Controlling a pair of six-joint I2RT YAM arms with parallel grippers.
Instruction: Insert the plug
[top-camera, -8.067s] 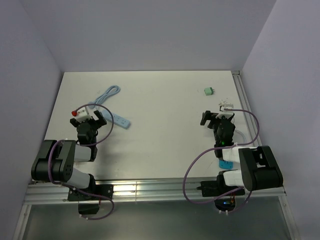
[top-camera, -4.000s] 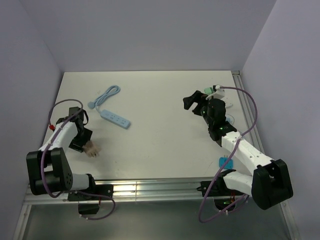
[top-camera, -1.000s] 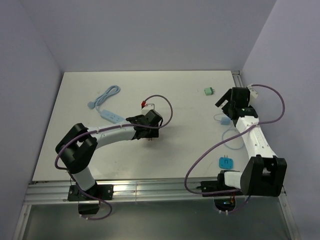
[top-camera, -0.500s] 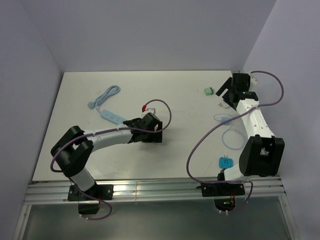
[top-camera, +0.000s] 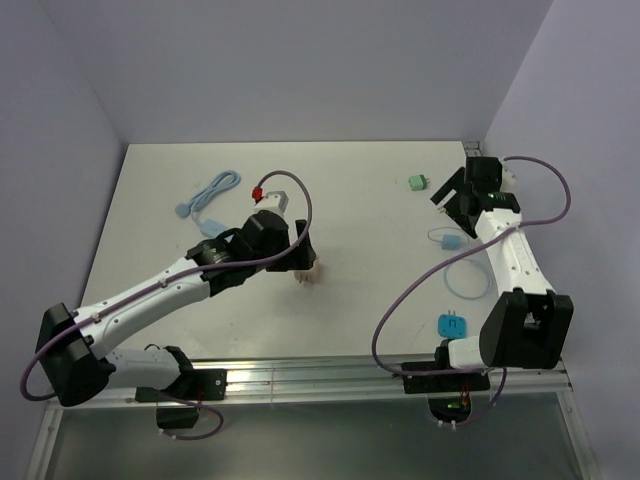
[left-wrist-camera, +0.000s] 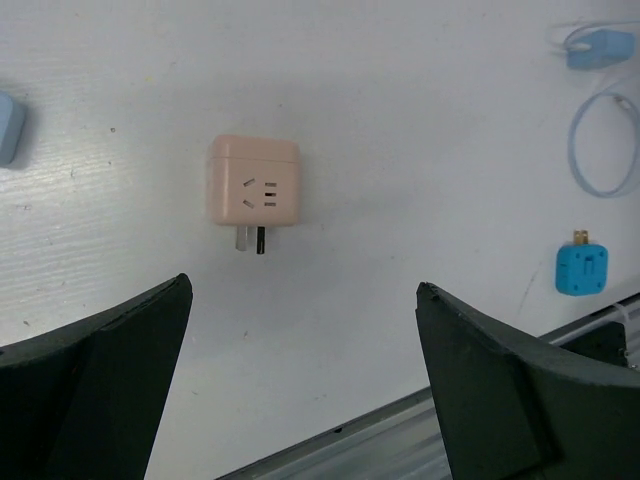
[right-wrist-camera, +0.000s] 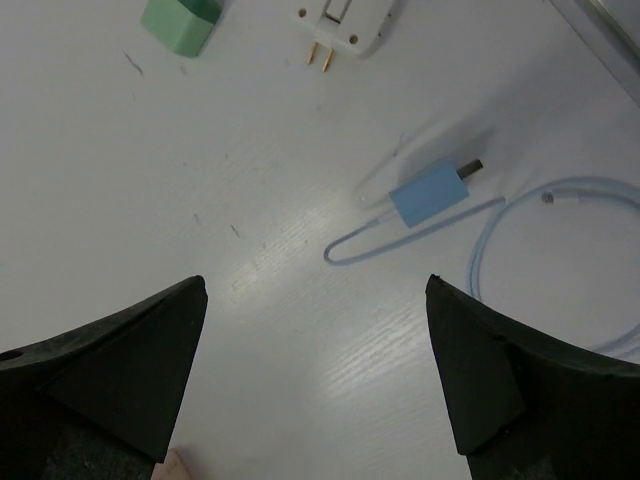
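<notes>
Left wrist: left gripper (left-wrist-camera: 303, 285) fingers wide apart, holding nothing, hovering above pink plug (left-wrist-camera: 254, 179), which lies flat on table (left-wrist-camera: 420, 150), clear of both fingers. Strip (left-wrist-camera: 8, 125) near plug. Right gripper (right-wrist-camera: 315, 282) fingers apart, empty, well away from plug, above blue charger (right-wrist-camera: 432, 190)

On the white table (top-camera: 360, 190) we see a small green adapter (top-camera: 417, 182) at about two o'clock, with a white two-pin plug (right-wrist-camera: 350, 22) lying near it. Toward three o'clock we find a pale blue USB plug (top-camera: 451, 241) trailing its thin looped cable (right-wrist-camera: 420, 233). A bright blue plug (top-camera: 452, 324) sits apart at about four o'clock.
</notes>
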